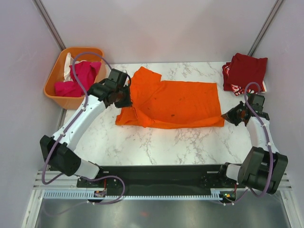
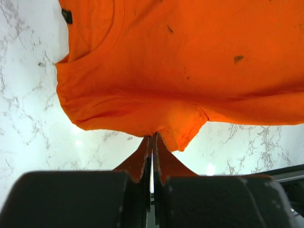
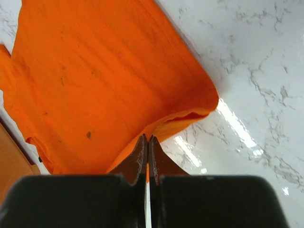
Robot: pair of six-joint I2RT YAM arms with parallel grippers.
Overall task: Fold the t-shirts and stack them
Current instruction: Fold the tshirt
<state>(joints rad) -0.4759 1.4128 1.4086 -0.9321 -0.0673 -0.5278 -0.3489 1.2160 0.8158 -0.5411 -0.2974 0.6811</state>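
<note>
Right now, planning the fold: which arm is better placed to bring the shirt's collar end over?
Left, probably: the left jaws pinch the orange t-shirt at its collar end; the right jaws hold the hem corner.

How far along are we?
Done: dark red shirts stacked at the far right corner. In hand: orange t-shirt lying on the table, left tool and right tool each pinching an edge. Left: folding it, plus the magenta shirt and white shirt in the basket.

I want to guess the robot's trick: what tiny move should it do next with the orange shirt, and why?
Probably carry both raised ends toward the back and lay them down, together. The left fingers and right fingers are each shut on an edge of the shirt, which lies spread on the table, so that move likely lets it fold over.
</note>
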